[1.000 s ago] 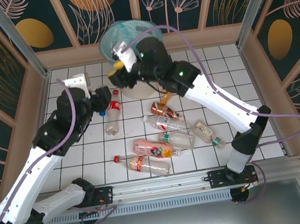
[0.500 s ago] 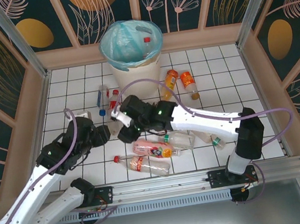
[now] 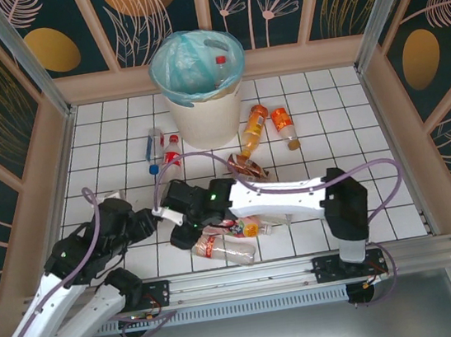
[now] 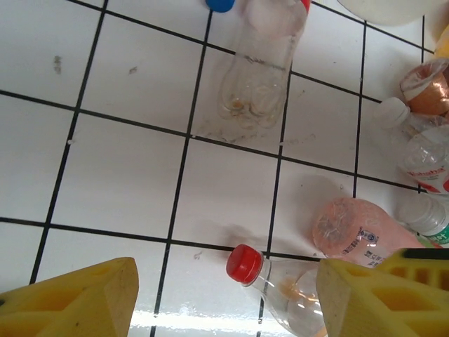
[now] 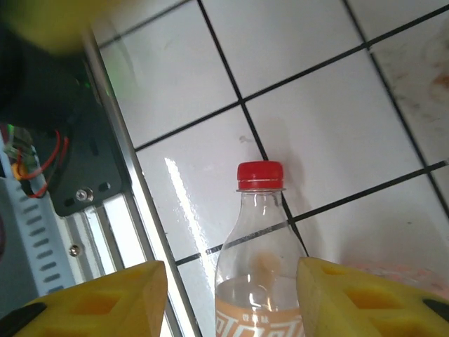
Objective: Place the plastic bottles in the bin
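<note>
A clear bottle with a red cap (image 3: 220, 250) lies near the front rail. My right gripper (image 5: 231, 302) is open, its yellow fingers (image 5: 372, 298) on either side of this bottle's shoulder (image 5: 259, 281) with a gap on the left. My left gripper (image 4: 224, 302) is also open, well above the tiles, to the left of the same bottle's red cap (image 4: 244, 263). From above, my left gripper (image 3: 153, 221) and right gripper (image 3: 185, 228) sit close together. The bin (image 3: 202, 113) stands at the back with a bottle (image 3: 217, 68) inside. Several more bottles lie on the tiles, among them a pink one (image 4: 358, 232) and two orange ones (image 3: 253, 127).
Two clear bottles (image 3: 162, 149) lie left of the bin; one of them (image 4: 256, 77) is ahead of my left gripper. The metal front rail (image 3: 249, 282) and a black mount (image 5: 77, 175) are right beside the red-capped bottle. Wooden walls (image 3: 65, 148) enclose the tiled floor.
My right arm has swung down from the bin to the near-left bottles. My left arm has drawn back toward the front rail. Both jaws stand a little wider.
</note>
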